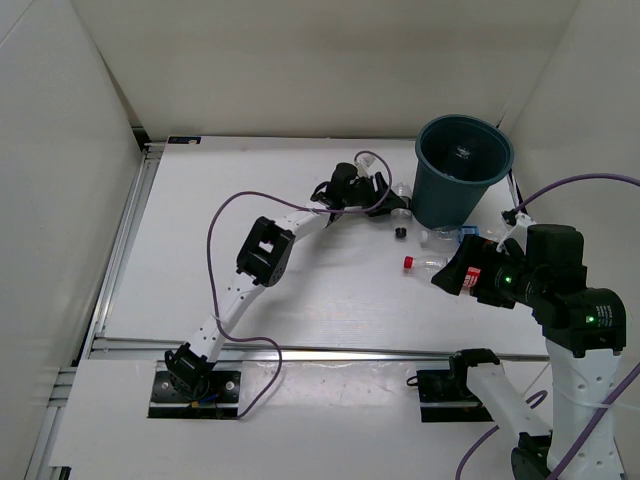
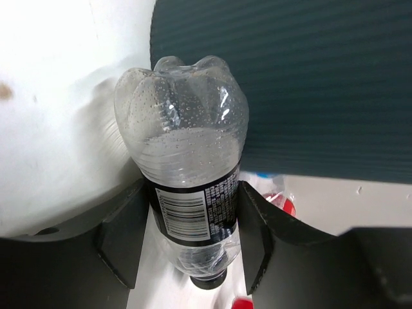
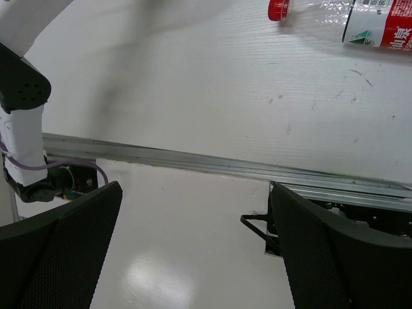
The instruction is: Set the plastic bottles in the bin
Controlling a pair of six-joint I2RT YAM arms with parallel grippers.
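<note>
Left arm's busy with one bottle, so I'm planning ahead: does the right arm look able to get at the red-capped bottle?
Probably yes: the right gripper is open and empty, and the red-capped bottle lies flat on bare table close by, with nothing between them.

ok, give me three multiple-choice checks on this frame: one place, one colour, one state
1. Relative to the bin, the red-capped bottle is:
A. inside it
B. outside it, lying on the table
C. balanced on its rim

2. The label on the bottle in the left claw is:
A. black
B. yellow
C. green

3. The right claw is:
A. shut on a bottle
B. shut on a cable
C. open and empty

Key:
1. B: the top view shows it on its side in front of the bin.
2. A: the left wrist view shows a black barcode label.
3. C: it stands wide with nothing between.
</note>
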